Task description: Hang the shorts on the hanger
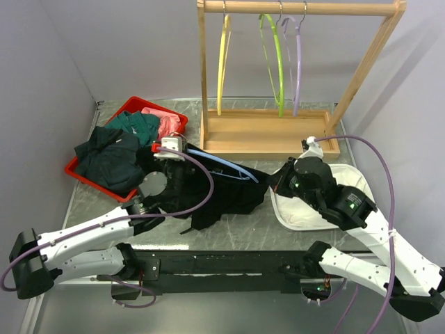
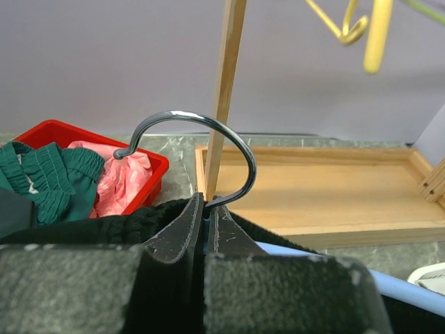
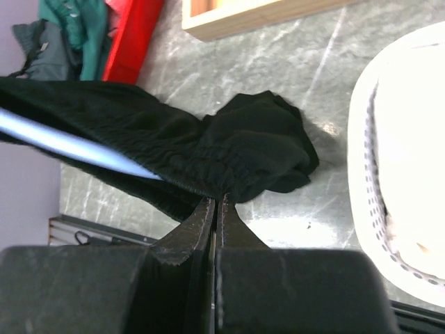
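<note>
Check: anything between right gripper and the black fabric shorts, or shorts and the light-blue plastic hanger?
Nothing visible. The right gripper pinches the black fabric shorts at the edge; the light-blue plastic hanger lies against them, left gripper clamped at its metal hook.

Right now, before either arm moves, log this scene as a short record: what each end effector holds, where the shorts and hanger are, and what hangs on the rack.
left end effector: shut on the hanger at the base of its metal hook
right end effector: shut on an edge of the shorts
shorts: crumpled between the two arms, away from the rack
hanger: its light-blue arm lies across the black fabric
rack: carries a yellow hanger, a green hanger and a lilac hanger
</note>
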Controlling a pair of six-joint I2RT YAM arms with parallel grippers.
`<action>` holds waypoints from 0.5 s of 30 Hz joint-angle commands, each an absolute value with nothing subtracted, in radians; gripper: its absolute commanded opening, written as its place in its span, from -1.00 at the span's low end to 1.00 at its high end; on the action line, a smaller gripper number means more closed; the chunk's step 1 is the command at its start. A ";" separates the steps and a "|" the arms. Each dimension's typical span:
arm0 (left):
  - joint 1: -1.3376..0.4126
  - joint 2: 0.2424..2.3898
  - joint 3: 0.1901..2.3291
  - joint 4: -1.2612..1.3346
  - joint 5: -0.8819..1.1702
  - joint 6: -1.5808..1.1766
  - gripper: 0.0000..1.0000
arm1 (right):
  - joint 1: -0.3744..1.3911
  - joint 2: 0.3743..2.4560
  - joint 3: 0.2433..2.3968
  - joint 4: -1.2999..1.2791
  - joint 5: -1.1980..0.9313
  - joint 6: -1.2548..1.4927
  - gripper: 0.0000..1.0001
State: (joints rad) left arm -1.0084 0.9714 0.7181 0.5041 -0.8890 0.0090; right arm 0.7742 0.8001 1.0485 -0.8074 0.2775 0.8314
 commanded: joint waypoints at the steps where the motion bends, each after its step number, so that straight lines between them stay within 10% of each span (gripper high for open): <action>1: -0.985 1.017 0.778 0.554 -0.963 0.035 -0.97 | 0.758 0.827 1.156 -0.851 0.250 0.788 -1.00; 15: -1.020 1.138 0.979 0.338 -1.157 -0.244 -0.98 | 0.761 1.060 1.275 -0.635 0.003 0.884 -1.00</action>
State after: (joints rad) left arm -1.0027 1.1267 0.8841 0.4046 -1.0489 -0.1036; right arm 0.7650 0.9989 1.1847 -0.7525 0.0776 0.8375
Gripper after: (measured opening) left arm 0.043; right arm 0.012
